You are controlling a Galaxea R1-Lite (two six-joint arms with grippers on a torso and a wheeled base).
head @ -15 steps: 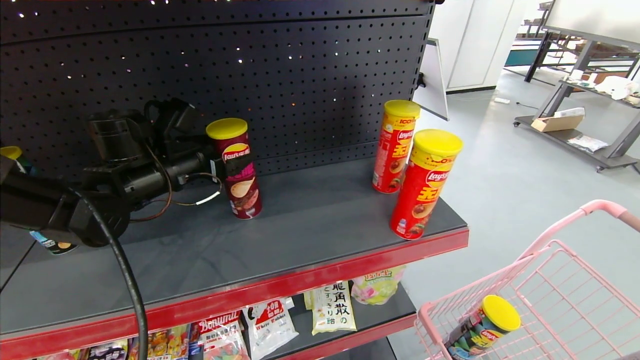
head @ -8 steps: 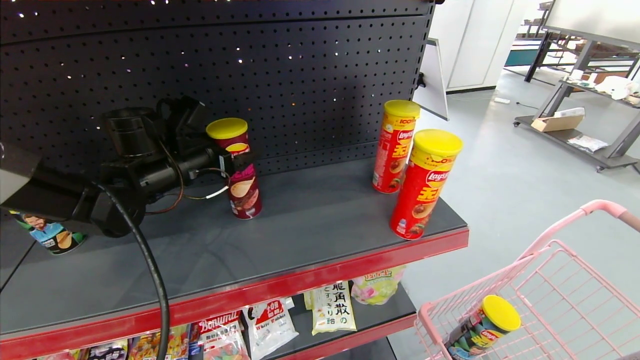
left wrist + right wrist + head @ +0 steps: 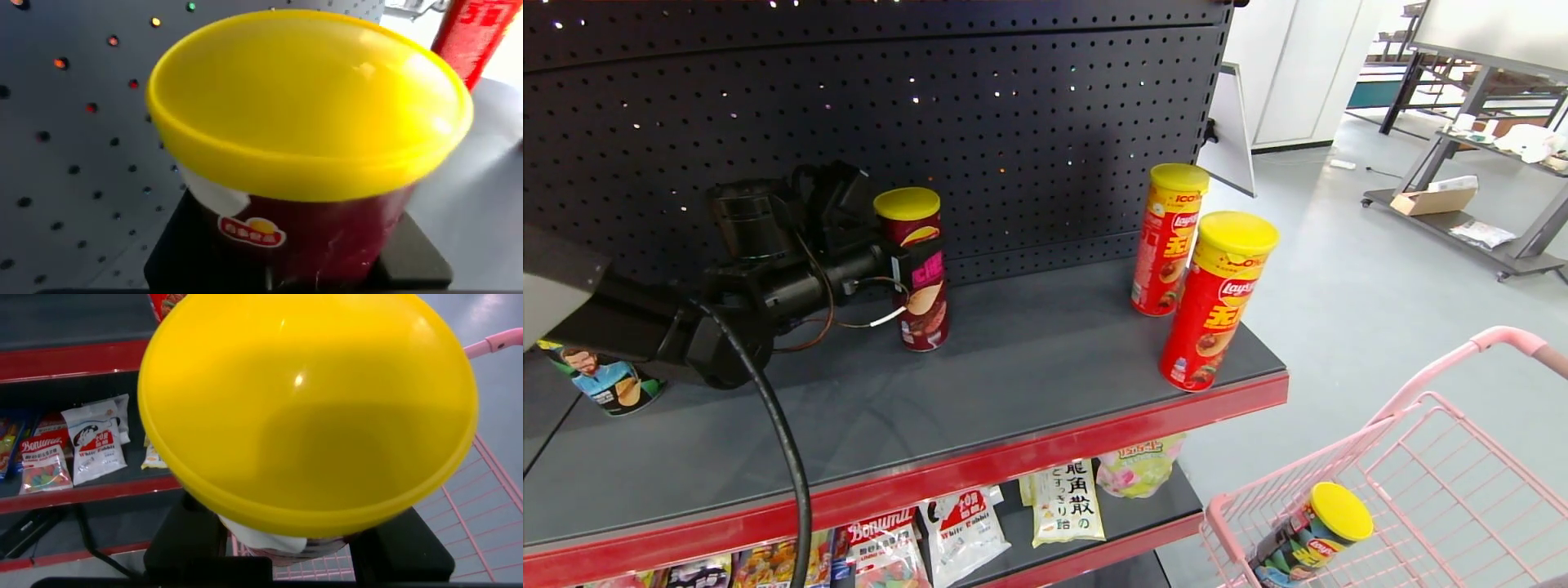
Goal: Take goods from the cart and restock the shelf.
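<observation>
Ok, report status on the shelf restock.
Left gripper shut on maroon yellow-lidded chip can, upright at back of grey shelf. Right gripper shut on another yellow-lidded can. Two red yellow-lidded cans stand apart, rightward; nothing blocking.

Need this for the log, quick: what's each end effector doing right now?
Left end effector: closed, holding the maroon can.
Right end effector: closed, holding the dark can.
</observation>
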